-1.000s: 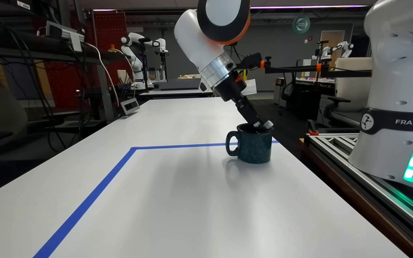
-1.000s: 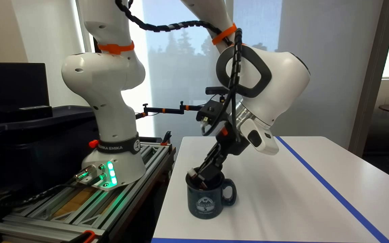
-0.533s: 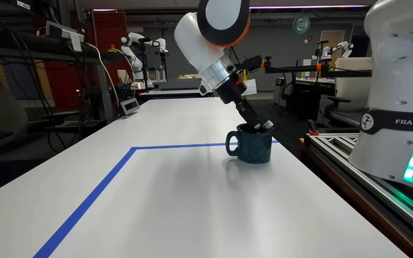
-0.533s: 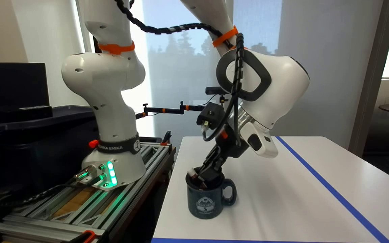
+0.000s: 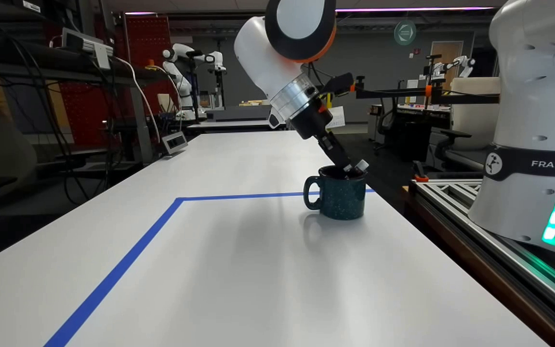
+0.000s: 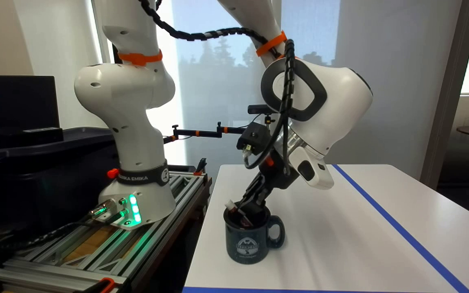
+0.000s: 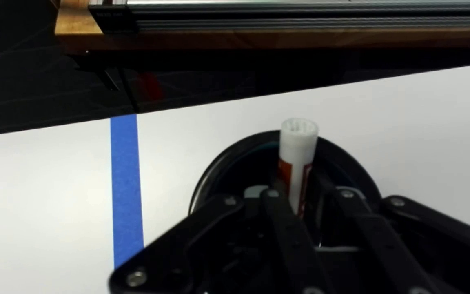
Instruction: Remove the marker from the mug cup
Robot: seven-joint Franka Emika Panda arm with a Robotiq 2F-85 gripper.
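Slanting into the mug cup [image 6: 247, 240] on the desk [image 5: 210, 270], your fingers [image 7: 287, 226] flank the marker [image 7: 297, 165], though whether they grip it I cannot tell; it leans inside, white end above the rim.

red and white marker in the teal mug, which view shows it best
The wrist view: the slim red and white marker looks largest, white end and reddish label distinct, lower part hidden. Both exterior views show it small: mainly its white end, poking above the speckled dark teal mug.

Both exterior views face the mug [image 5: 342, 198] across the table [image 6: 352, 240], the wrist view from close above.
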